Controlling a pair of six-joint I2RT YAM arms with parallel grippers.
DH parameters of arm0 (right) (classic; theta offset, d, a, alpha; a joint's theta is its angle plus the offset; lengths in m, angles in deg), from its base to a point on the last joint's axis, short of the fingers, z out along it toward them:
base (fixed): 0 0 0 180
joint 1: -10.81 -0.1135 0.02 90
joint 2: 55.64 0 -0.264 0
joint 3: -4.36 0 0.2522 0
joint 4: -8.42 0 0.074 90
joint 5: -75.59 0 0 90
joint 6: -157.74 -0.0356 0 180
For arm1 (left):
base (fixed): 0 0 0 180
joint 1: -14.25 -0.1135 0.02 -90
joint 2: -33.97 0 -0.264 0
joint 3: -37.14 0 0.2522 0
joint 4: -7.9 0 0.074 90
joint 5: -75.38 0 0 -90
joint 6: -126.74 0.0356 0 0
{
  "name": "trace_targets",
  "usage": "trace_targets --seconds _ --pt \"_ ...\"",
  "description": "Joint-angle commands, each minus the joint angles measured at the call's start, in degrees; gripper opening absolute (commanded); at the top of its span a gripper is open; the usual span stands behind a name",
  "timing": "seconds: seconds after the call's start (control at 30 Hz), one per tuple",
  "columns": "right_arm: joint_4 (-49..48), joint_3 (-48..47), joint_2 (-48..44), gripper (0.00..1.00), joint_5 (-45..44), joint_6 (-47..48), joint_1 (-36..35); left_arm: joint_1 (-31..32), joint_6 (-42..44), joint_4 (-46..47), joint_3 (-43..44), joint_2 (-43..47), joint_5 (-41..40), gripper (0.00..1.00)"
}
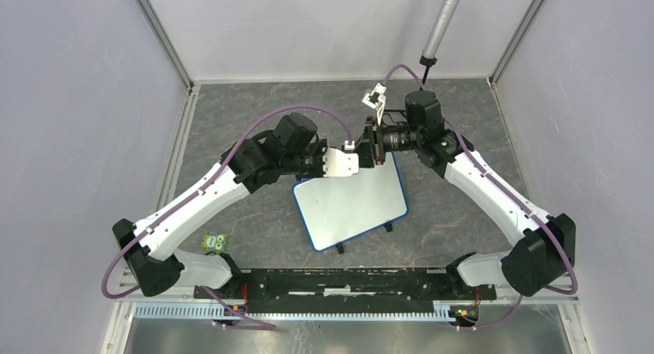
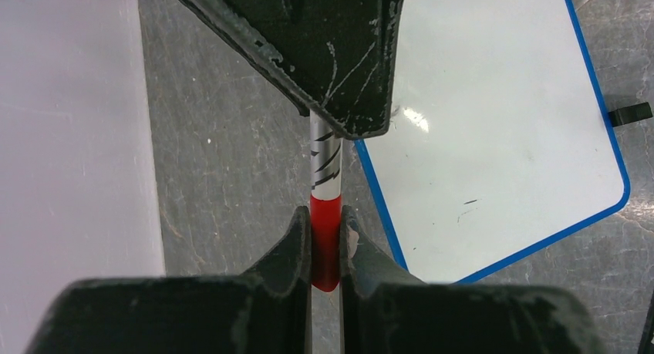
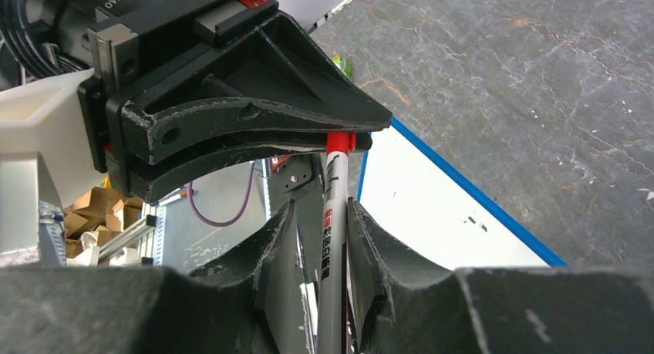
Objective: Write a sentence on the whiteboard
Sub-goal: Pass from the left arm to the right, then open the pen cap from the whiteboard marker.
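The whiteboard (image 1: 351, 203) (image 2: 493, 138) (image 3: 432, 207), white with a blue rim, lies flat on the grey table. No sentence is in view on it, only a few dark specks. Both grippers meet above its far edge. My left gripper (image 1: 322, 161) (image 2: 326, 230) is shut on the red cap (image 2: 325, 242) of a marker. The marker's white barrel (image 2: 325, 157) (image 3: 333, 215) runs into my right gripper (image 1: 378, 144) (image 3: 320, 207). Its fingers flank the barrel: one touches it, and a gap shows on the other side.
A small green object (image 1: 216, 242) lies near the left arm's base. A grey pole (image 1: 443, 22) hangs at the back right. The board's black feet (image 1: 388, 227) stick out at its near edge. Pale walls enclose the table on three sides.
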Motion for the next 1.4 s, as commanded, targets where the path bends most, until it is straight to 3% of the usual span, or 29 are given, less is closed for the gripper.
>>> trace_targets --seconds 0.0,0.33,0.57,0.63,0.67,0.8,0.87,0.9,1.07,1.13,1.23,1.37 --pt "1.03 -0.70 -0.17 0.34 -0.77 1.79 -0.46 0.87 0.47 0.26 3.02 -0.44 -1.82 0.02" --pt "-0.04 -0.87 0.01 0.34 -0.15 1.06 -1.41 2.57 -1.42 0.24 5.12 -2.39 -1.67 0.02" --pt "1.31 -2.24 0.65 0.01 -0.45 3.14 -1.21 3.19 -5.27 0.26 5.48 -2.11 -0.19 0.02" --pt "2.18 -2.97 1.01 0.00 -0.30 4.11 -0.75 3.19 -6.56 0.24 4.60 -1.01 0.27 0.04" --pt "2.33 -3.18 1.10 0.00 0.04 4.21 -0.42 3.19 -7.13 0.24 4.06 -0.46 0.28 0.08" --pt "4.80 -4.60 1.67 0.00 0.38 7.31 0.26 2.57 -11.80 -1.26 2.88 1.11 -0.40 0.53" --pt "7.50 -5.52 1.83 0.00 0.02 10.48 0.96 -0.91 -14.72 -3.78 4.32 1.98 5.27 0.70" --pt "9.04 -5.96 1.96 0.00 -0.31 12.47 1.19 -3.19 -16.57 -5.03 4.95 2.49 8.92 0.74" --pt "12.62 -5.41 0.90 0.00 -1.50 17.41 2.10 -18.37 -26.93 -6.48 5.72 3.99 29.97 0.82" --pt "14.34 -5.94 0.18 0.00 -3.62 18.62 2.09 -22.65 -31.86 -4.46 4.60 4.73 34.48 0.84" --pt "14.52 -4.39 -2.83 0.00 -3.76 21.84 2.05 -26.23 -39.59 1.48 1.25 7.38 38.88 0.84" --pt "14.99 -2.73 -4.10 0.00 3.62 25.78 2.07 -27.69 -49.60 13.65 -6.65 10.73 45.22 0.84"
